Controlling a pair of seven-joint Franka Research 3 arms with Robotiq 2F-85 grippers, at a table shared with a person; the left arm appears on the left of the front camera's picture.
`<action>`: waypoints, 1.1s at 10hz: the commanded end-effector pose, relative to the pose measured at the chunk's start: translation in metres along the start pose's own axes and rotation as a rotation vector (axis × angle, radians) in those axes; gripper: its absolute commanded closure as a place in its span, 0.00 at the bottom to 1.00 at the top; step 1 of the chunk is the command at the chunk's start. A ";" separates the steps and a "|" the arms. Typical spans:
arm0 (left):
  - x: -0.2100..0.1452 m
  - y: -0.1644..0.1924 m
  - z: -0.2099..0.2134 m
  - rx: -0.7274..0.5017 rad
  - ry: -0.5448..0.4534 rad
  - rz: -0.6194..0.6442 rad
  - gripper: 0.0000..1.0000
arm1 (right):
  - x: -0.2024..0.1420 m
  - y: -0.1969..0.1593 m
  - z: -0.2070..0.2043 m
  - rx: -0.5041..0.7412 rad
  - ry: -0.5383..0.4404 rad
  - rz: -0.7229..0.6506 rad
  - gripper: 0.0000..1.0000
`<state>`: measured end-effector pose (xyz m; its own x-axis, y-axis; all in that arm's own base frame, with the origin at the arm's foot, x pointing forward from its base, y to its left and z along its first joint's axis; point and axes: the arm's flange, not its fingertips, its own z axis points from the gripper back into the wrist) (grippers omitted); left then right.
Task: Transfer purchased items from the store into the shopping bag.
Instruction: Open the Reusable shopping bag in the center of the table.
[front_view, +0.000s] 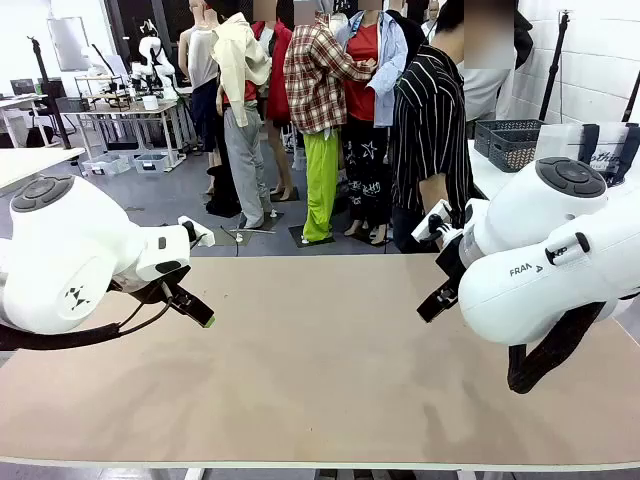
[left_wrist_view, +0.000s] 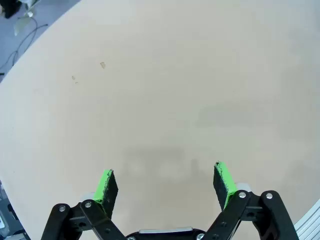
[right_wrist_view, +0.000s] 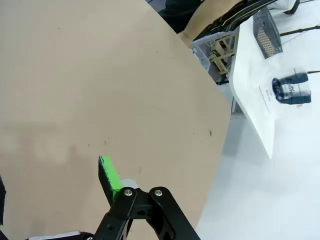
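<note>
The store, a dark grey mesh basket (front_view: 510, 140) (right_wrist_view: 267, 34), stands on a white side table (front_view: 485, 170) (right_wrist_view: 255, 105) at the far right. Beside it is the shopping bag (front_view: 605, 148) (right_wrist_view: 289, 89), translucent white with navy handles. The purchased items are out of view. My left gripper (front_view: 190, 300) (left_wrist_view: 166, 184) hangs open over the bare tan table (front_view: 320, 350), empty. My right gripper (front_view: 437, 298) hovers above the table's right side; one green pad (right_wrist_view: 109, 176) shows in its wrist view, with nothing held.
A person in a striped shirt (front_view: 430, 130) stands at the far edge, next to the side table. The table's right edge (right_wrist_view: 220, 150) drops off to white floor.
</note>
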<state>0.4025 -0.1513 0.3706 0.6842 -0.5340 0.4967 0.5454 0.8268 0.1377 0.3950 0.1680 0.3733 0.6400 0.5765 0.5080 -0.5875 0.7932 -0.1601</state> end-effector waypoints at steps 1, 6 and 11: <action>0.000 0.000 0.000 0.000 -0.001 0.000 0.00 | 0.000 0.000 0.000 0.000 0.000 0.000 0.00; 0.000 0.000 0.000 0.000 -0.001 0.000 0.00 | 0.000 0.000 0.000 0.000 0.000 0.000 0.00; 0.000 0.000 0.000 0.000 -0.001 0.000 0.00 | 0.000 0.000 0.000 0.000 0.000 0.000 0.00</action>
<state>0.4021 -0.1523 0.3706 0.6827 -0.5362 0.4964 0.5473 0.8254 0.1388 0.3949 0.1682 0.3733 0.6392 0.5778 0.5076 -0.5882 0.7924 -0.1613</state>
